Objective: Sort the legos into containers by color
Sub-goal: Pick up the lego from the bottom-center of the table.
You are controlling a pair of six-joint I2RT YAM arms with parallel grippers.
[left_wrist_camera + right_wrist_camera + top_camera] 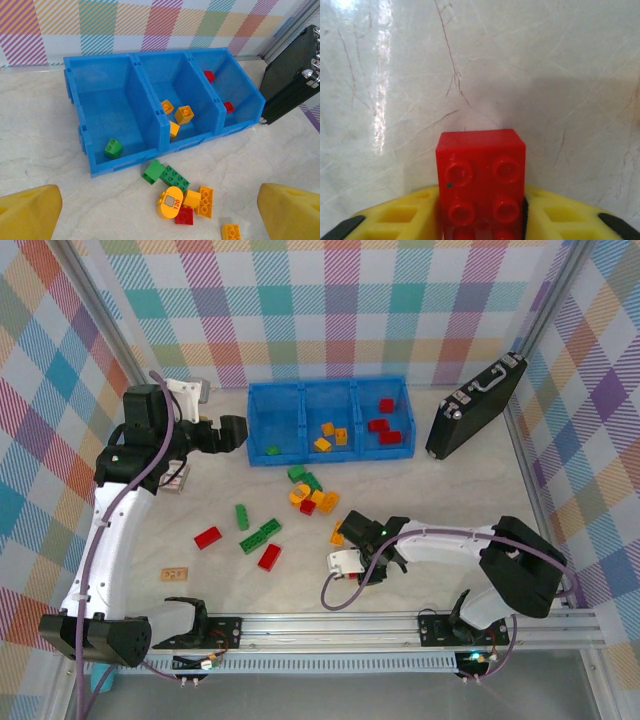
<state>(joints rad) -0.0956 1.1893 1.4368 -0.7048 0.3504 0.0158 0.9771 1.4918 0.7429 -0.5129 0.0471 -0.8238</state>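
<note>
red brick (481,170) sits bottom centre of the right wrist view, clamped between the right gripper (481,222)'s yellow fingers (400,220); left gripper (236,434) gapes wide, upper left, beside the tray (304,415).

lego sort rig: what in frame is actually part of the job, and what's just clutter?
Job:
- blue tray, three compartments
- sorted bricks already in it
- loose legos
- red brick in the right gripper

Lying about:
- black case
- tan wooden tile
</note>
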